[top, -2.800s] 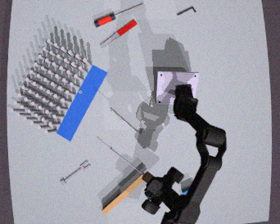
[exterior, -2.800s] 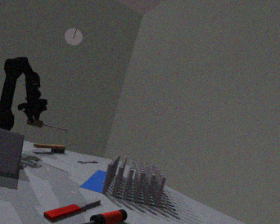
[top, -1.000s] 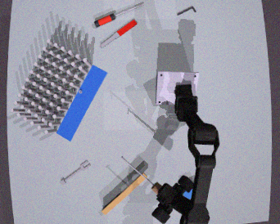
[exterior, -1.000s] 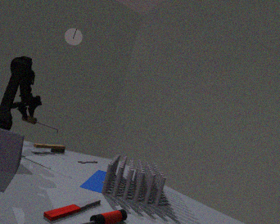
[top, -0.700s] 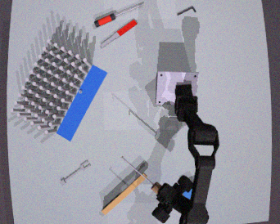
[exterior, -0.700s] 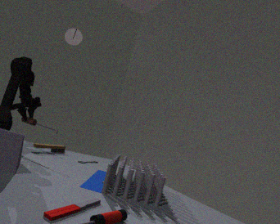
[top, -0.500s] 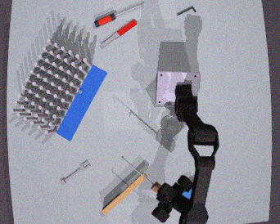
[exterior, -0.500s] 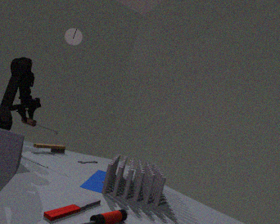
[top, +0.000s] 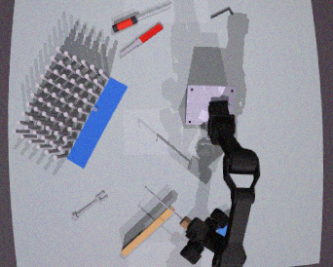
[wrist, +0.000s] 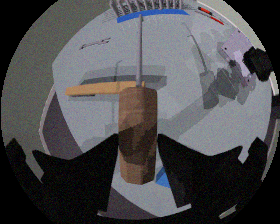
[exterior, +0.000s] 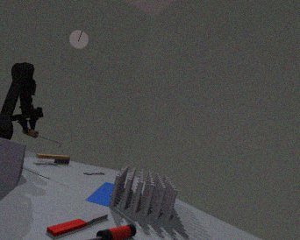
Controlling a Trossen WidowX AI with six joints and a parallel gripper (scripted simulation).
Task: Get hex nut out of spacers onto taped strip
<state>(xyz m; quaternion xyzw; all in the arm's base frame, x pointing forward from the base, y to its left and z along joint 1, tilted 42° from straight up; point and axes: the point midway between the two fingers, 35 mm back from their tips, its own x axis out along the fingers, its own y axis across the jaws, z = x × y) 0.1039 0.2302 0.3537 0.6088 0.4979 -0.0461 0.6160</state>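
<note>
My gripper [top: 191,233] [exterior: 30,130] [wrist: 138,137] is shut on the brown wooden handle [top: 185,222] [wrist: 139,131] of a thin metal hook tool. Its rod [top: 163,202] [exterior: 49,140] [wrist: 140,47] points toward the spacers. I hold the tool up in the air near the table's front right, far from the field. The standing metal spacers [top: 60,104] [exterior: 145,197] [wrist: 146,2] fill the left of the table. The blue taped strip [top: 97,122] [exterior: 103,194] [wrist: 155,12] lies along their near side. A small grey dot [top: 95,109] sits at the strip's edge; I cannot tell whether it is the nut.
A wooden-backed brush [top: 146,234] [exterior: 54,158] [wrist: 94,90] lies below the held tool. A small wrench [top: 89,206] [exterior: 94,173] lies to its left. A red-handled screwdriver [top: 126,23] [exterior: 116,231], a red-handled blade [top: 151,33] [exterior: 66,227] and an Allen key [top: 221,12] lie at the back. The arm's base plate [top: 200,102] is at centre right.
</note>
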